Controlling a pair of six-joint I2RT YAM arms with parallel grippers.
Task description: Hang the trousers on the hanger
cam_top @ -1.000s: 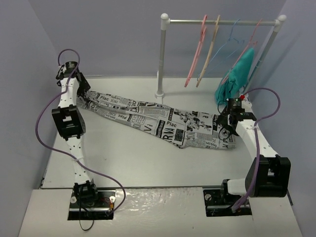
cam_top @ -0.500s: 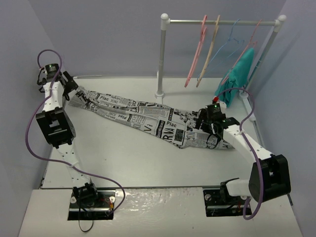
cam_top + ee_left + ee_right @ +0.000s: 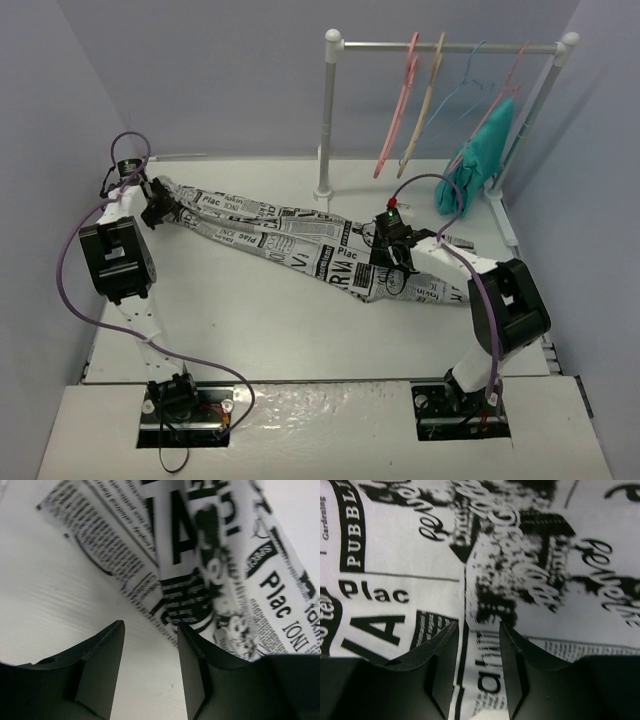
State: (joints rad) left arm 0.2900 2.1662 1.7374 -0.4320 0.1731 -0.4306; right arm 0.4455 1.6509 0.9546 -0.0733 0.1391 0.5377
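white limp cloth, black newsprint: top view, the trousers [image 3: 300, 235] lie stretched on the table [image 3: 250, 330], well apart from the thick pink plastic hanger [image 3: 399, 100] hooked on the rail [image 3: 440, 45]; left gripper [image 3: 160, 208] at the narrow end, right gripper [image 3: 388, 258] at the wide end. left wrist: fingers [image 3: 100, 665] spread, bare table between, hem beside one; may close on nothing. right wrist: fingers [image 3: 515, 660] narrowly apart over cloth, pinch unclear; may catch one layer.
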